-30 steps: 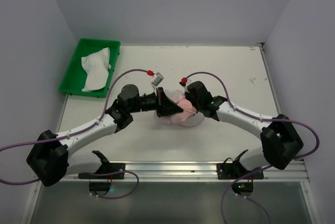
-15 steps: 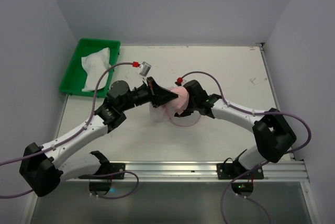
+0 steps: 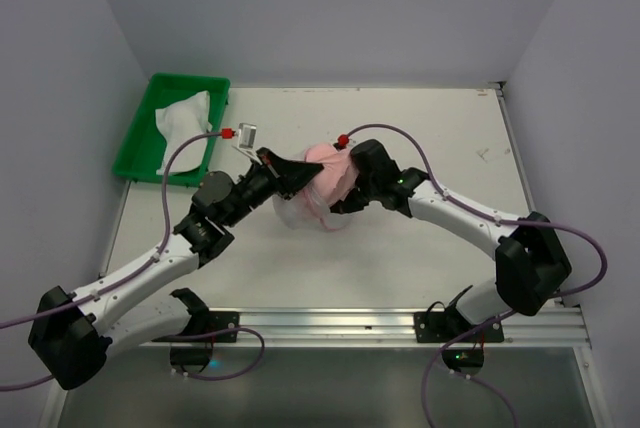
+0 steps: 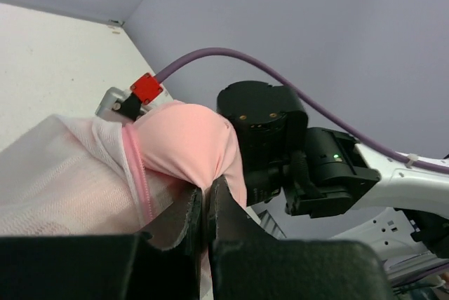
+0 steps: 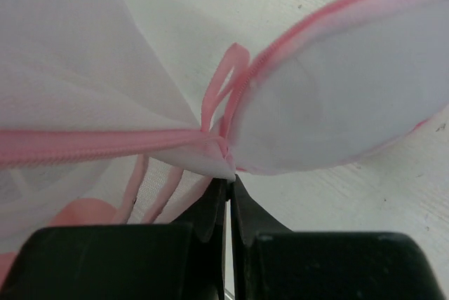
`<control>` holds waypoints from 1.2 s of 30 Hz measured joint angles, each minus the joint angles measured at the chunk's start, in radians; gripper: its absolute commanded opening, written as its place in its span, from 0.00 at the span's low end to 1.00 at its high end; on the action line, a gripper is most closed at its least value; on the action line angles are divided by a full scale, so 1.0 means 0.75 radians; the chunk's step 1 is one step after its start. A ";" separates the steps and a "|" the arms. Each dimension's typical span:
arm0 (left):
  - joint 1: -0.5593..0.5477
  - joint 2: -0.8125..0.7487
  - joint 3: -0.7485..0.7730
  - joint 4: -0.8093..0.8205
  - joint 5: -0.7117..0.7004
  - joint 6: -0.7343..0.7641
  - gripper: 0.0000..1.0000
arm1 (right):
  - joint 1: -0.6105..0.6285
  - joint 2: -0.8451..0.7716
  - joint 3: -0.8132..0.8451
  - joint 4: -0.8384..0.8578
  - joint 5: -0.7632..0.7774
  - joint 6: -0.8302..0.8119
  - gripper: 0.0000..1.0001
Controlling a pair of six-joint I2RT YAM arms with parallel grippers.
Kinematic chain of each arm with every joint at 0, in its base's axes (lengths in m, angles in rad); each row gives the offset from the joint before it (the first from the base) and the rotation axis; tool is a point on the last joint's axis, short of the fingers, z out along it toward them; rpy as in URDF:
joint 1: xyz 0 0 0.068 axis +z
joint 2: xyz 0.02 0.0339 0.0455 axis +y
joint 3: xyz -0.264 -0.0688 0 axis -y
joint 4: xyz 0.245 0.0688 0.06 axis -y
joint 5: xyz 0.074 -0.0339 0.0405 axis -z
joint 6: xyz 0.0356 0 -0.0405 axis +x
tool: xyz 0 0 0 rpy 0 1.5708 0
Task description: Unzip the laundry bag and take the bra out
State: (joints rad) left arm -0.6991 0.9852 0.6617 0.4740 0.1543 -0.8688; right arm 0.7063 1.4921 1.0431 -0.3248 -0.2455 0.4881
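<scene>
Two grippers meet above the middle of the table (image 3: 450,148). The left gripper (image 4: 208,205) is pinched tight on the pink bra (image 4: 186,142), which bulges past the pink zip trim (image 4: 139,174) of the laundry bag (image 4: 63,174). The right gripper (image 5: 228,191) is clamped on the bag's mesh seam. A green tray (image 3: 133,138) sits well apart, far left.

Laundry bag (image 4: 63,167) was fine translucent white mesh, soft, with pink woven zip tape. Bra (image 4: 186,139) was smooth matt pink cloth. Left tool (image 4: 205,205) and right tool (image 5: 229,198) were matt black plastic, slightly grainy. Surface (image 5: 196,5) was white, matt, faintly rough. Tray (image 3: 135,153) was glossy green plastic. Cable (image 4: 231,58) had a smooth purple rubbery sheath.
</scene>
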 measured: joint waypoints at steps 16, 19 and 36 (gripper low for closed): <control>-0.004 -0.009 0.032 -0.384 -0.405 0.070 0.00 | -0.001 -0.214 -0.008 -0.199 0.297 0.024 0.00; -0.004 0.013 0.033 -0.393 -0.382 0.066 0.00 | -0.001 -0.220 -0.008 -0.217 0.312 0.021 0.00; -0.044 0.178 0.036 0.111 -0.102 -0.253 0.00 | 0.036 -0.089 0.003 -0.198 0.340 0.078 0.00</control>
State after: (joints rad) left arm -0.7322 1.1183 0.6884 0.5575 0.0780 -1.0584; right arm 0.7330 1.4258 1.0451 -0.4736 0.0093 0.5465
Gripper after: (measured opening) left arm 0.038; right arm 0.014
